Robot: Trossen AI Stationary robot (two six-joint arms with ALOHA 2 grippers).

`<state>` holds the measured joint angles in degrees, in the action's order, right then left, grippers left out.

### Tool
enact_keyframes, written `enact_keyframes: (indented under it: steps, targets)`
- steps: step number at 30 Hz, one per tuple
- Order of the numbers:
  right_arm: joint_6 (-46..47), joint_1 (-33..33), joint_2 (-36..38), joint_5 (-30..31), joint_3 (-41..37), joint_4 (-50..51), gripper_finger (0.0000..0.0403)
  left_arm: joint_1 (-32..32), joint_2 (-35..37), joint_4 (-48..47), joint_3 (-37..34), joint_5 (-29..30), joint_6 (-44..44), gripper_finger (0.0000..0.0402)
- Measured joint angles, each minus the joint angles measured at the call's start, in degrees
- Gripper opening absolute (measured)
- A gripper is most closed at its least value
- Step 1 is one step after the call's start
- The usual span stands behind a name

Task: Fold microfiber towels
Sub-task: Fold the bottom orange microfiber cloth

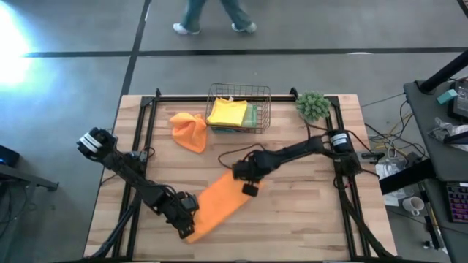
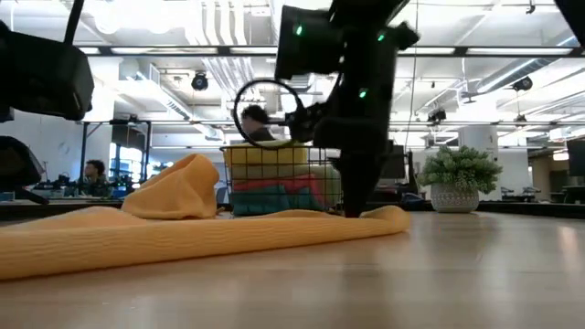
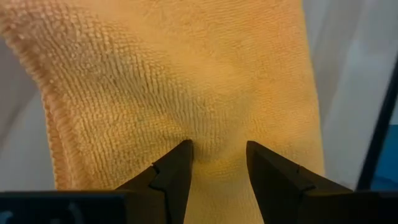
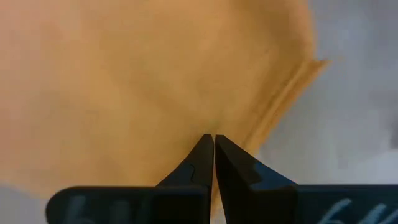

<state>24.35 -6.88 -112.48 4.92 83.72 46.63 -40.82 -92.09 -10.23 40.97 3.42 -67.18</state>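
An orange microfiber towel (image 1: 219, 206) lies folded in a long strip, slanting from the table's middle to its near left. My left gripper (image 3: 217, 152) is at the strip's near end and my right gripper (image 4: 214, 138), shut, is at its far end (image 2: 388, 217). A second orange towel (image 1: 189, 130) sits crumpled in a heap on the table, left of the wire basket (image 1: 265, 109). In the basket a yellow towel (image 1: 227, 111) lies on top of other folded ones. My left gripper holds its two fingers partly open over the orange towel (image 3: 217, 163), near the strip's near end. The fingers slant down from above, and creases run out from between them. The towel lies on the table. My right gripper sets its shut fingertips (image 2: 352, 210) on the towel's far end (image 4: 186, 118) from above, pointing steeply down. I see no cloth between them. The towel lies flat on the table under the tips.
A small green plant in a white pot (image 1: 313, 104) stands at the far right, beside the basket. Black rails (image 1: 139, 146) run along the table's left, right and far sides. A person's legs (image 1: 216, 18) show beyond the far edge.
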Motion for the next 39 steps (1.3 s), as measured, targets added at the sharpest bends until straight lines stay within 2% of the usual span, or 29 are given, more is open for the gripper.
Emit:
enact_keyframes:
  steps: [5, 11, 17, 21, 25, 31, 39]
  targets:
    - [-1.4, 2.9, 0.5, -0.3, 0.1, -1.9, 0.0008, 0.4, -0.4, 3.3, 0.1, 0.0, 2.7, 0.0141]
    - [0.0, 0.7, 5.7, -0.4, 1.8, -4.9, 0.0008, 0.5, 4.3, 0.2, 1.2, 0.7, 5.1, 0.0141]
    - [6.9, -6.3, 5.5, -3.0, 2.2, -19.9, 0.0008, 0.4, 9.7, -9.7, 1.7, 1.4, 6.0, 0.0141]
    - [10.9, -11.1, 3.7, -1.9, 2.4, -31.1, 0.0008, 0.4, 13.9, -18.7, 2.1, 1.5, 6.0, 0.0141]
    - [13.6, -13.3, 0.1, -0.6, 2.4, -39.9, 0.0008, 0.4, 17.7, -26.1, 2.1, 1.5, 6.0, 0.0141]
    - [15.4, -13.6, -6.2, -0.6, 5.5, -39.2, 0.0008, 0.4, 22.4, -33.1, 2.1, 1.3, 4.5, 0.0141]
    - [15.5, -13.5, -9.5, -1.6, 7.7, -33.9, 0.0008, 0.4, 25.3, -34.1, 2.0, 1.2, 3.0, 0.0141]
